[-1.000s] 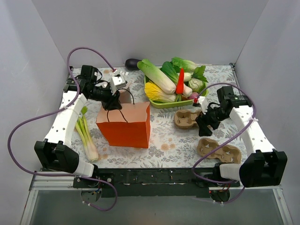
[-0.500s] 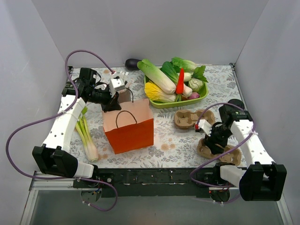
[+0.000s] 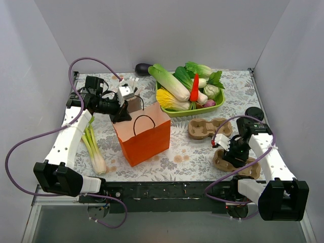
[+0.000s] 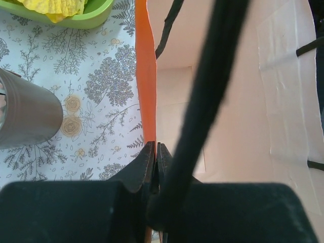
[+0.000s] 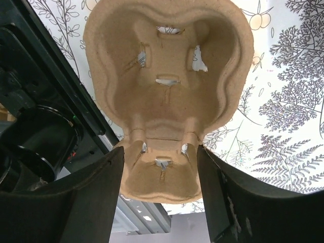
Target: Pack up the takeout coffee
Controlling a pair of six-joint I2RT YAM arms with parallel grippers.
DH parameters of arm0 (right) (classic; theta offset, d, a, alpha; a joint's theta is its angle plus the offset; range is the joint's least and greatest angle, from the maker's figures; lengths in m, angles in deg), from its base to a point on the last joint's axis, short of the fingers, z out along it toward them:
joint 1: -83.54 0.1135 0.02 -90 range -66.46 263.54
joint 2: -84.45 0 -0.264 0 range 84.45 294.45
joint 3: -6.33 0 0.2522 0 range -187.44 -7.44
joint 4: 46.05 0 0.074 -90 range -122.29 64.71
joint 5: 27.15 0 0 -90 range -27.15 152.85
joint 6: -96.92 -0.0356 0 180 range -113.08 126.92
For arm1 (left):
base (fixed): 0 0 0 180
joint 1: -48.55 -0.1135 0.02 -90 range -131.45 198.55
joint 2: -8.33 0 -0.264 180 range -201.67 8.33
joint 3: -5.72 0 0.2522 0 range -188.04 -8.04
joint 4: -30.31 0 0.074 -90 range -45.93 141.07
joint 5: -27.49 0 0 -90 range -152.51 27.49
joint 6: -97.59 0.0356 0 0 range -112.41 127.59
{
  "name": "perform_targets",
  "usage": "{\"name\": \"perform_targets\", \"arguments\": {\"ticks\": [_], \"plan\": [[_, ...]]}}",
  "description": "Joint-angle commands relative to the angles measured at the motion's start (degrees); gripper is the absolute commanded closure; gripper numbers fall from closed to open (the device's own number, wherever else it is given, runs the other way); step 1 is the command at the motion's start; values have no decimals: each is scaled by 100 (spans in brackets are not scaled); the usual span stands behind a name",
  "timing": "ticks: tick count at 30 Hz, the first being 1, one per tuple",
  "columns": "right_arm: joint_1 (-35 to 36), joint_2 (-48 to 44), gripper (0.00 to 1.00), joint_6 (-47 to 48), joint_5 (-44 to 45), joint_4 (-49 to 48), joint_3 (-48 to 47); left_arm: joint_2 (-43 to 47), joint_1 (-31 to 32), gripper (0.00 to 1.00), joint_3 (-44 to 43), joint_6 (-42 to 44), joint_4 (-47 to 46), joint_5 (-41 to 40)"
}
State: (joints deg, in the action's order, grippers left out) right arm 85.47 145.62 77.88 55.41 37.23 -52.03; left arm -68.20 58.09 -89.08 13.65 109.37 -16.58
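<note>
Looking down from the overhead camera, the left gripper (image 3: 121,112) sits at the rear left corner of the orange paper bag (image 3: 147,139), its jaws pressed together on the bag's top rim. The bag stands upright and open, left of the table's middle. A leek (image 3: 95,149) lies on the floral tablecloth (image 3: 187,152) to its left. An eggplant (image 3: 143,68) rests at the back edge, beside the green tray (image 3: 183,112) of vegetables. The right gripper (image 3: 228,152) hangs over the middle of the near pulp cup tray (image 3: 249,168), close to the front edge. A second pulp tray (image 3: 202,129) lies between it and the green tray. The takeout coffee (image 3: 253,112) stands near the table's right edge, only its round black lid showing, behind the right forearm and well apart from the bag and both grippers.

From the left wrist, the gripper (image 4: 154,152) pinches the bag's orange wall (image 4: 146,76) edge-on, its fingers closed flat against it. The pale inside of the bag fills the right, with a black handle crossing close to the lens. A grey cup (image 4: 23,116) lies at the left edge.

From the right wrist, the gripper (image 5: 159,152) is spread, one finger (image 5: 96,202) on each side of the near well of the pulp tray (image 5: 167,96). Whether they touch it cannot be told.
</note>
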Motion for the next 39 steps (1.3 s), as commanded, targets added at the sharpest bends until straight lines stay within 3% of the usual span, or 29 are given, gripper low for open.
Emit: {"name": "perform_targets", "arguments": {"ticks": [1, 22, 25, 32, 39], "plan": [[-18, -17, 33, 287, 208, -149, 127, 200, 22, 100, 61, -123, -122, 197], [-18, 1, 42, 384, 243, -711, 698, 121, 22, 100, 0, -378, -166, 197], [-18, -166, 48, 463, 296, -685, 769, 121, 22, 100, 18, -378, -175, 223], [-18, -509, 76, 454, 68, -62, 172, 121, 22, 100, 61, -395, -280, 320], [-18, -518, 83, 156, -766, 554, -1014, -46, 22, 100, 35, -326, -229, 601]]}}
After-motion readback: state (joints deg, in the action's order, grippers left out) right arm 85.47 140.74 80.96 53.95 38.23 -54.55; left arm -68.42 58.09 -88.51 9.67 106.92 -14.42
